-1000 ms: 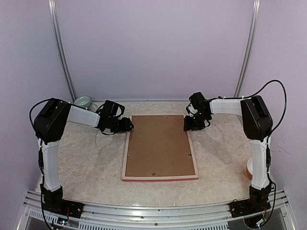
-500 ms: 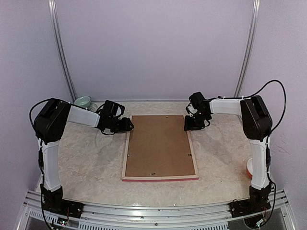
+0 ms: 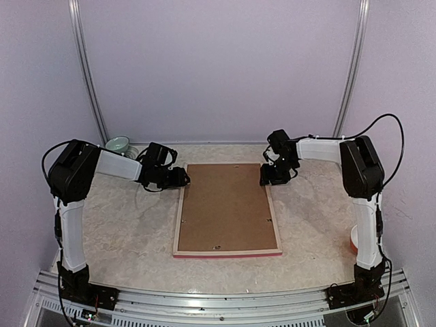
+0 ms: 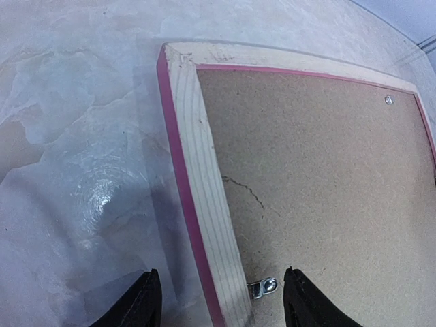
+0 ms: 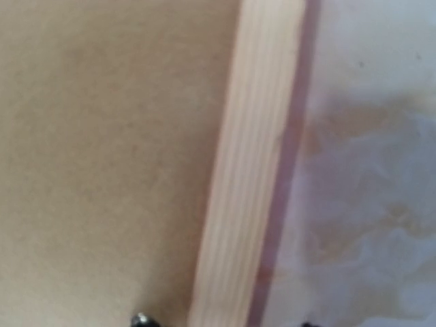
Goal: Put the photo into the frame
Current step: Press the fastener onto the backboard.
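Right, the frame (image 3: 228,253) lies face down in the middle of the bench (image 3: 129,225), pale wood rails up, with a thin pink strip showing along its near edge. The brown backing board (image 3: 227,204) fills it, so whatever sits underneath is hidden.

Now the left gripper (image 3: 184,178), at the far left corner. Its fingers (image 4: 139,303) are apart, one on either side of the left rail and wider than it, not pinching anything. Whether they touch the bench, I can't tell. A small metal clip (image 4: 263,287) sits at the board's edge between them.

Over to the right gripper (image 3: 266,181), at the far right corner. The wrist view is blurry and only the very tips peek in at the bottom, but they stand apart, straddling the right rail, nothing held.

Further out, a pale green bowl (image 3: 118,144) sits far left behind the left arm. Something orange (image 3: 354,238) at the right edge is mostly cut off by the right arm.
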Controlling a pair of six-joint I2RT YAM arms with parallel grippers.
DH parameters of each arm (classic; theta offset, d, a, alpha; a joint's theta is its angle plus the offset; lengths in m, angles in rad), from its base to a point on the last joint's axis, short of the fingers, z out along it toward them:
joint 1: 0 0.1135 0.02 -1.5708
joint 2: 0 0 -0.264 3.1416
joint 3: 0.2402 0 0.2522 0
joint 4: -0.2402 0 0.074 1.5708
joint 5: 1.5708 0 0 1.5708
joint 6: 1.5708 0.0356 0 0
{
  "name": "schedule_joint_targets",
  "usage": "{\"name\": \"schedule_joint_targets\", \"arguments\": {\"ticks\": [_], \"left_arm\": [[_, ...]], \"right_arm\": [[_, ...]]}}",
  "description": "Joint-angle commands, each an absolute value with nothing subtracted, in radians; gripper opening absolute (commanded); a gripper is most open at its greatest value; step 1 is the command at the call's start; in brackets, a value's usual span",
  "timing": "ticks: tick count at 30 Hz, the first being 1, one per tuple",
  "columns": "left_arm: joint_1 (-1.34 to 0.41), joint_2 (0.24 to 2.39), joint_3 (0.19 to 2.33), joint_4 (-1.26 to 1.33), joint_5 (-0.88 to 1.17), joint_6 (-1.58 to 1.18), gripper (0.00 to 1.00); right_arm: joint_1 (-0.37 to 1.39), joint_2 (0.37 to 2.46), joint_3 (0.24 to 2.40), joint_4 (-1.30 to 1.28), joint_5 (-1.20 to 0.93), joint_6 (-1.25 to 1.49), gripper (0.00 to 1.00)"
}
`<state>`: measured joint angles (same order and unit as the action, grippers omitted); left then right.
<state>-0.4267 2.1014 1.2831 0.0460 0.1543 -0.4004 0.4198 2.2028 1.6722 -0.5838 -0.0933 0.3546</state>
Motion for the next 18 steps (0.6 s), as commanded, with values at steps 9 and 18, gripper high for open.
{"name": "schedule_joint_targets", "arguments": {"ticks": [9, 18], "left_arm": [[-0.419, 2.120, 1.279, 0.064, 0.175, -0.400, 0.61], [-0.419, 2.119, 1.278, 0.064, 0.181, -0.400, 0.61]], "right_arm": [[0.408, 2.282, 1.932, -0.843, -0.083, 0.174, 0.62], [0.408, 2.272, 1.911, -0.830, -0.151, 0.045, 0.61]]}}
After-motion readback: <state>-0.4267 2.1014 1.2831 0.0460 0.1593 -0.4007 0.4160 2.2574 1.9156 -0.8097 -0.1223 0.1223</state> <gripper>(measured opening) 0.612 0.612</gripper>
